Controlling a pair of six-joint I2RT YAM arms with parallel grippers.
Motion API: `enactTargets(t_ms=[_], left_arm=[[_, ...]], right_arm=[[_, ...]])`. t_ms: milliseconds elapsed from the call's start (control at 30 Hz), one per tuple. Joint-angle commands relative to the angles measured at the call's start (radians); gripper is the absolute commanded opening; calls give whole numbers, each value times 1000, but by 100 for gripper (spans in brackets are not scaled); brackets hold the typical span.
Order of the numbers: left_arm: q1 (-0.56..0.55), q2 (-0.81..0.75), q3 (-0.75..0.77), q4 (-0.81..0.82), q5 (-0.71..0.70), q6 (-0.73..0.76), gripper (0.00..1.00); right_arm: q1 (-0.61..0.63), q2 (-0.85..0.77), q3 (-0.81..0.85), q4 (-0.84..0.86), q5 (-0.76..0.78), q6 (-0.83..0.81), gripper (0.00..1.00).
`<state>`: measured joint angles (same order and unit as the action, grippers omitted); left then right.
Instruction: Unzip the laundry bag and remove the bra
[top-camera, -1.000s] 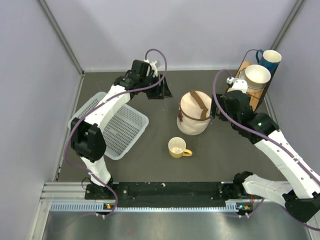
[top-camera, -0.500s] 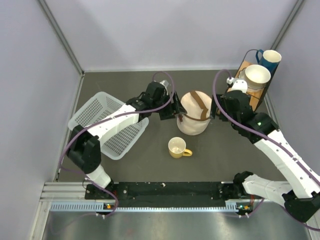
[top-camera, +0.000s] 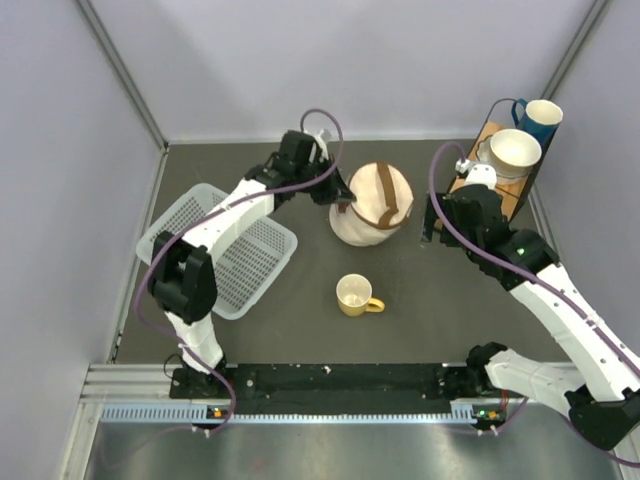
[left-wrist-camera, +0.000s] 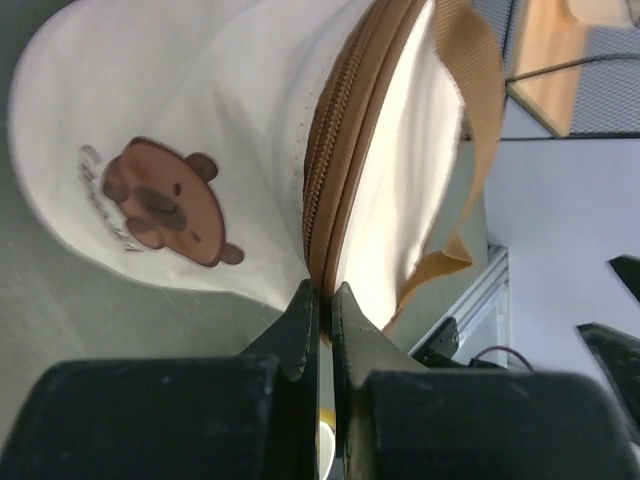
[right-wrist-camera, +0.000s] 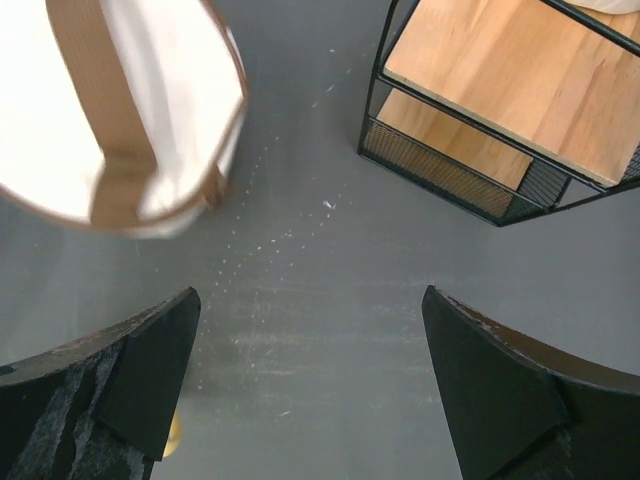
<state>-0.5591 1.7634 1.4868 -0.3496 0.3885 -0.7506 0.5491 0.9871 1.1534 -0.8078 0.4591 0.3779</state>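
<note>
The laundry bag (top-camera: 372, 205), a cream pouch with a brown strap, lies tipped on the dark table with its round zipped lid facing up. In the left wrist view its brown zip seam (left-wrist-camera: 335, 150) runs straight down into my left gripper (left-wrist-camera: 324, 290). That gripper (top-camera: 340, 207) is shut on the bag's zip edge at the bag's left side. My right gripper (right-wrist-camera: 310, 295) hangs open over bare table just right of the bag (right-wrist-camera: 120, 110), holding nothing. It sits at the bag's right in the top view (top-camera: 428, 226). The bra is hidden.
A white lattice basket (top-camera: 225, 255) lies at the left under my left arm. A yellow mug (top-camera: 355, 295) stands in front of the bag. At the back right a wire and wood rack (right-wrist-camera: 500, 90) carries a cream bowl (top-camera: 515, 150) and a blue cup (top-camera: 540, 115).
My left arm moved in from just beside the bag and shut on its zip edge. The bag has tipped and shifted back and left. The right arm stayed put.
</note>
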Motion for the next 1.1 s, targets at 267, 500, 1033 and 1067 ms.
enactTargets(t_ms=[267,500,1033,1067], left_arm=[[157,283,515,-348,199,329,85],[174,93,327,-249,64,235,95],[8,-41,-34,162,-261,-296,90],[7,-24,-22,161,-275,-312,90]], right_arm=[[-18,31,19,36,-89,19,95],[-14,77,49,59,-138,16,95],[-14,85,74,101,-162,-4,95],[-14,72,59,98,-158,-2,95]])
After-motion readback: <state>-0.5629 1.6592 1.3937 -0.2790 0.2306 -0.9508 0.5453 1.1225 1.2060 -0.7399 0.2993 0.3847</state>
